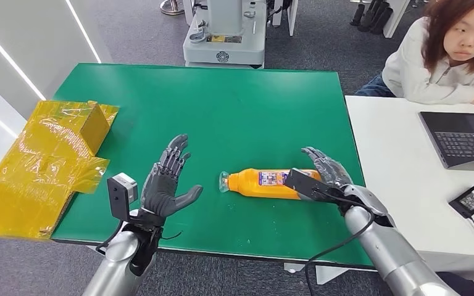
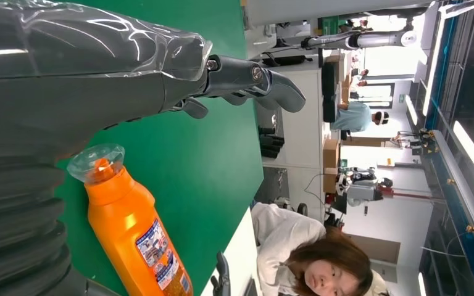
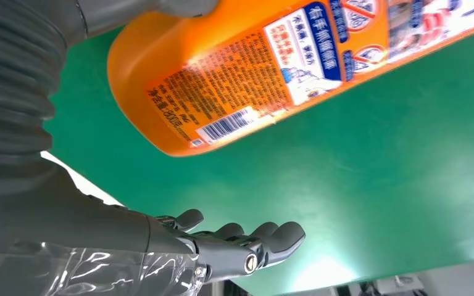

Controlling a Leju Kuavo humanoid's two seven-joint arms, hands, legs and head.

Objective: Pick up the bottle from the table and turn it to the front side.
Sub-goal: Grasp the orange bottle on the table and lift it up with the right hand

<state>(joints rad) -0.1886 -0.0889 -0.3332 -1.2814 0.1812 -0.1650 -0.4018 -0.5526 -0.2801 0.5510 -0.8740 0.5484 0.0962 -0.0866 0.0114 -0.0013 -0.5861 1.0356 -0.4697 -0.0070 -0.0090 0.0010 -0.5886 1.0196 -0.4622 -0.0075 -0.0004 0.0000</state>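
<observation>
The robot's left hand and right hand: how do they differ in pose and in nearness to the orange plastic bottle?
The left hand stands apart from the orange plastic bottle, beyond its cap end; the right hand is at its base end. The left hand's palm stands upright, facing the bottle; the right hand reaches over the green table beside the bottle's base. Both hold nothing, fingers spread.

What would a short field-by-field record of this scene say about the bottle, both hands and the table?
bottle: orange bottle lying on its side on the table, clear cap toward the left hand
label side: barcode panel visible in the right wrist view
left hand: left hand open, fingers spread, apart from the cap
right hand: right hand open at the bottle's base end, not gripping it
table: green table
</observation>
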